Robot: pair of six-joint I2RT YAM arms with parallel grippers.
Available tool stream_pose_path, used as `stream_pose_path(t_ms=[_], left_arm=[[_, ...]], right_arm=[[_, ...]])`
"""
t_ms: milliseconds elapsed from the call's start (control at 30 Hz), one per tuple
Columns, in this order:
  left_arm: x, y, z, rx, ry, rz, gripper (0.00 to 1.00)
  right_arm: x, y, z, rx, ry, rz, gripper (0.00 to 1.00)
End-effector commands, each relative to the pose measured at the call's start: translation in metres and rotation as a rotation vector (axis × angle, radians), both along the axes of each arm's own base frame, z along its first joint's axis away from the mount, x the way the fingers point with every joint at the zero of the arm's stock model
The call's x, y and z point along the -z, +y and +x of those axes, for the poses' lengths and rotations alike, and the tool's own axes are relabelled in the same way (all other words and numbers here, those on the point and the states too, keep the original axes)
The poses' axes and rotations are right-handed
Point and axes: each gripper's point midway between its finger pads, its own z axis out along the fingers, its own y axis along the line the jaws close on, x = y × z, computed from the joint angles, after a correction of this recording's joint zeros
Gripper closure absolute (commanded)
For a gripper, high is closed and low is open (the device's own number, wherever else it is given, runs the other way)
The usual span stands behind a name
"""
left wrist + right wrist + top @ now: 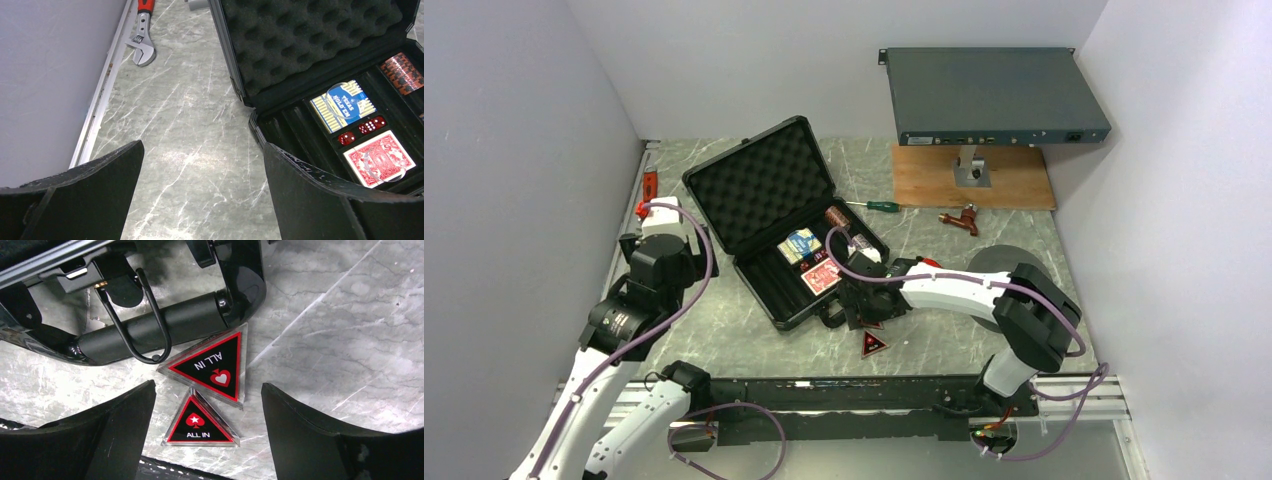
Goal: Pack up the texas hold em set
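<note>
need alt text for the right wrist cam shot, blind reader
Two red-black triangular ALL IN tokens lie flat on the marbled table between the fingers of the open right gripper. Just beyond them is the black briefcase's carry handle.

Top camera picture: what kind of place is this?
Likely a robot lab test bench, not a home: plain grey walls box in the table, with a wrench and a grey equipment box around.
</note>
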Motion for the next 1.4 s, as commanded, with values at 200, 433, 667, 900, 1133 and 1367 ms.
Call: stream_pose_path(t_ms=[200,433,667,900,1133,1367], left_arm=[[-0.0069,-0.0014,0.0052,-0.005,-0.022,-0.012,0.04],[-0.0061,-0.0016,0.0053,-0.005,-0.019,-0.012,0.04],[-0.0065,-0.0012,0.0053,-0.006,-0.020,-0.011,0.04],[-0.0063,-0.0019,0.0062,-0.003,-0.018,-0.011,0.04],[-0.0067,-0.0021,0.0065,-0.002,-0.020,-0.012,0.04],[-0.0070,-0.0027,0.0065,0.001,-0.022,-0.014,0.04]], right_arm=[[-0.0056,0.0190,0.0105,-0.018,-0.031,0.046,0.21],[-0.0061,0.0197,0.0145,-0.018,-0.042,0.033,0.23],[-0.0047,0.0212,0.0153,-0.025,-0.039,0.030,0.26],[-0.0039,0.0209,0.0170,-0.025,-0.042,0.018,0.27],[-0.0016,0.0184,0.0172,-0.018,-0.039,0.001,0.30],[0.0012,0.0141,0.0152,-0.017,-0.031,-0.033,0.31]])
